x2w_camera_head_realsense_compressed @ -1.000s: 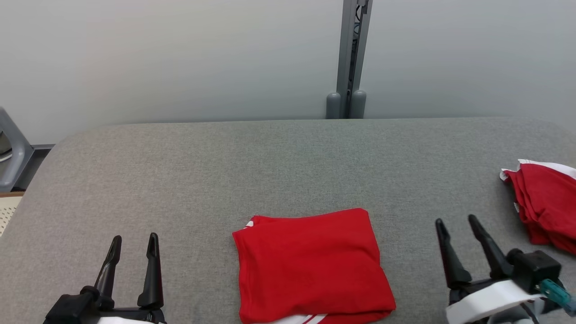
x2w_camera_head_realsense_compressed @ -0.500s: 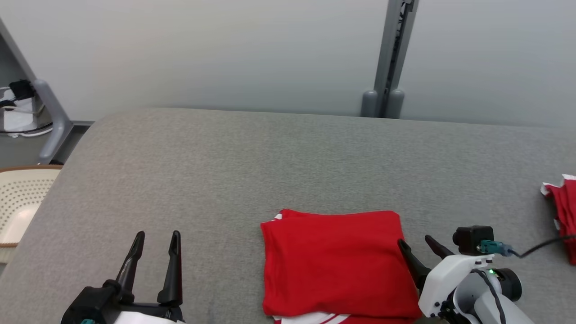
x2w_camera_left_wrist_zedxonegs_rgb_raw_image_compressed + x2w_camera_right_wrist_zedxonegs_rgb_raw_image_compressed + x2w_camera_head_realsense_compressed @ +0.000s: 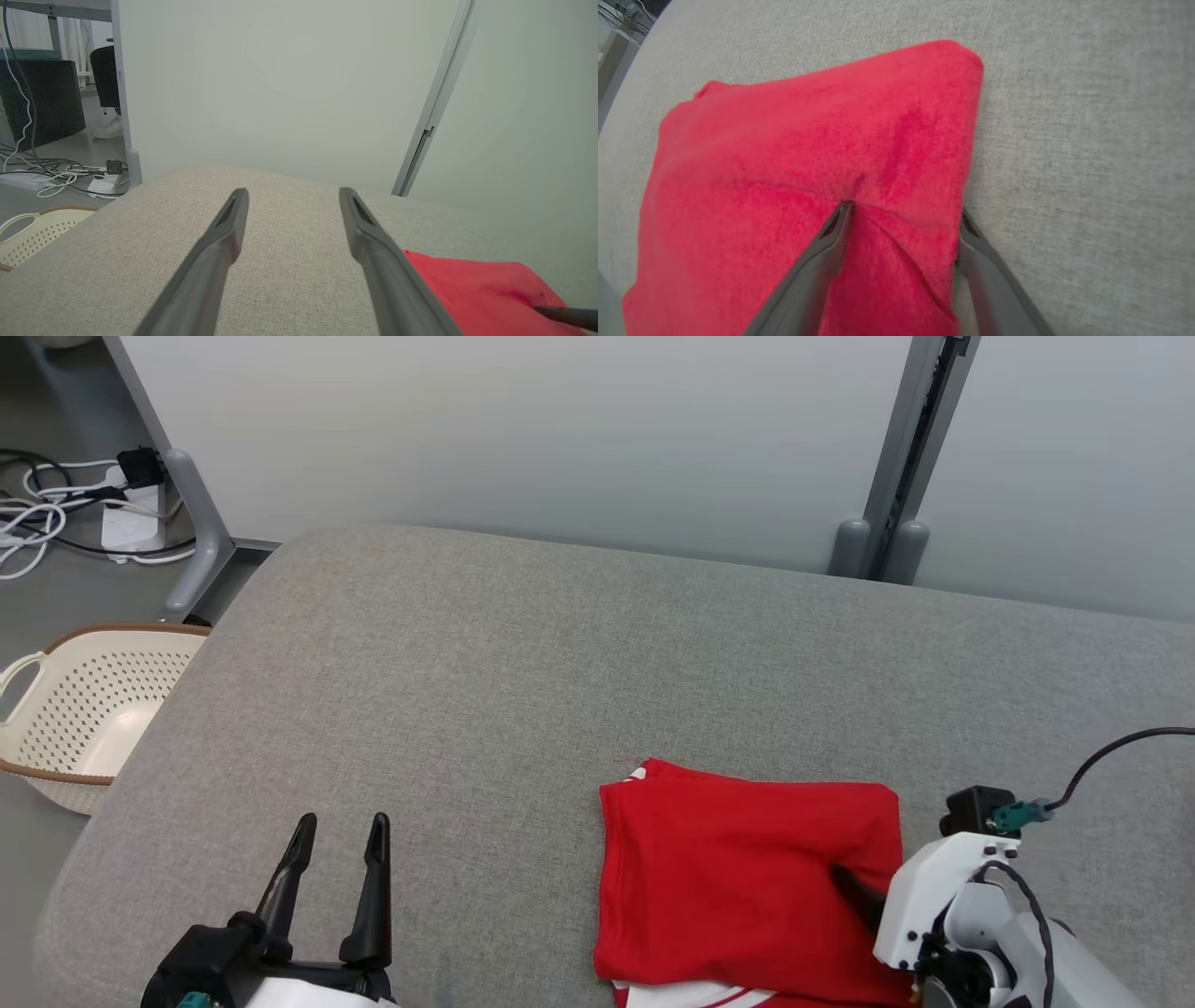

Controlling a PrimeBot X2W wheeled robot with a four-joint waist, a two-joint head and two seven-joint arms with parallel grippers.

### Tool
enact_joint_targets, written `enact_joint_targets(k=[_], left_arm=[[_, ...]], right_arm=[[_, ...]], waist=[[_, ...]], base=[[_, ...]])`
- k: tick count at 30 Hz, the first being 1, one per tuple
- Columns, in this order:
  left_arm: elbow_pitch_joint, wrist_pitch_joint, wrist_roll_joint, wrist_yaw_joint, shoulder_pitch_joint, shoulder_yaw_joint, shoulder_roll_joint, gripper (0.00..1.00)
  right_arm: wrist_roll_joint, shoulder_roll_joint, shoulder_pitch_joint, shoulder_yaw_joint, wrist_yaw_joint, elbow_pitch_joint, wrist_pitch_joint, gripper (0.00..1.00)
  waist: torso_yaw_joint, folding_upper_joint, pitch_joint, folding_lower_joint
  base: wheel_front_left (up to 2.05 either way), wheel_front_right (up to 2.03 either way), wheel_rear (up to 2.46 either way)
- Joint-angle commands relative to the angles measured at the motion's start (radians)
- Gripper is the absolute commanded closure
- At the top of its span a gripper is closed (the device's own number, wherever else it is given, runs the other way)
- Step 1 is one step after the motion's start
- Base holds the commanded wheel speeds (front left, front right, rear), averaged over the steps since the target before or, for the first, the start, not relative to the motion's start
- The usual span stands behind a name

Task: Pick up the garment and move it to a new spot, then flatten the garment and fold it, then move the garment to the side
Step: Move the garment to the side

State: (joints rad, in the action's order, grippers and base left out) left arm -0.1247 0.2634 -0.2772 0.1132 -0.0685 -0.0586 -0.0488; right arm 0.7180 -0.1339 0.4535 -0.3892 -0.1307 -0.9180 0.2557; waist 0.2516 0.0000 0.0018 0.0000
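right claw [image 3: 905, 210]: jaws spread wide, astride the right edge of the garment; one prong presses a dent into the red cloth, the other sits just off the hem over the grey cover; nothing is pinched.
left claw [image 3: 343, 823]: jaws spread wide, empty, over bare cover at the near left, well apart from the garment.
garment [image 3: 747, 877]: red, folded to a rough square, white trim at its near edge, lying flat at the near right of the table.
table [image 3: 560, 663]: grey fabric top.
basket [image 3: 84, 709]: cream, perforated, on the floor off the table's left end.
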Motion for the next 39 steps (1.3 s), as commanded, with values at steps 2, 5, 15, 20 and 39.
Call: enact_joint_targets(k=[2,5,15,20,39], left_arm=[[-0.003,0.001,-0.006,0.000,0.020,-0.002,-0.004,0.00],[-0.005,0.001,-0.004,0.001,0.021,-0.001,-0.004,0.00],[0.016,0.001,-0.006,0.009,0.039,-0.034,-0.004,0.00],[0.021,0.001,-0.016,0.014,0.047,-0.067,-0.004,0.00],[0.036,0.000,0.014,0.017,0.136,-0.085,-0.043,0.00]], right_arm=[[0.024,-0.004,-0.006,-0.017,0.000,0.018,-0.011,1.00],[0.030,-0.020,0.010,-0.036,0.000,0.038,-0.045,1.00],[-0.013,-0.081,0.093,-0.144,0.000,0.100,-0.162,1.00],[-0.026,-0.110,0.149,-0.215,0.000,0.136,-0.166,1.00],[0.004,-0.180,0.449,-0.403,0.000,0.140,-0.159,1.00]], waist=[[0.000,0.0000,-0.001,0.0000],[-0.009,0.0000,-0.005,0.0000],[-0.130,0.0000,-0.017,0.0000],[-0.250,0.0000,-0.009,0.0000],[-0.587,0.0000,0.146,0.0000]], base=[[0.00,0.00,0.00],[0.00,0.00,0.00],[0.00,0.00,0.00],[0.00,0.00,0.00],[0.00,0.00,0.00]])
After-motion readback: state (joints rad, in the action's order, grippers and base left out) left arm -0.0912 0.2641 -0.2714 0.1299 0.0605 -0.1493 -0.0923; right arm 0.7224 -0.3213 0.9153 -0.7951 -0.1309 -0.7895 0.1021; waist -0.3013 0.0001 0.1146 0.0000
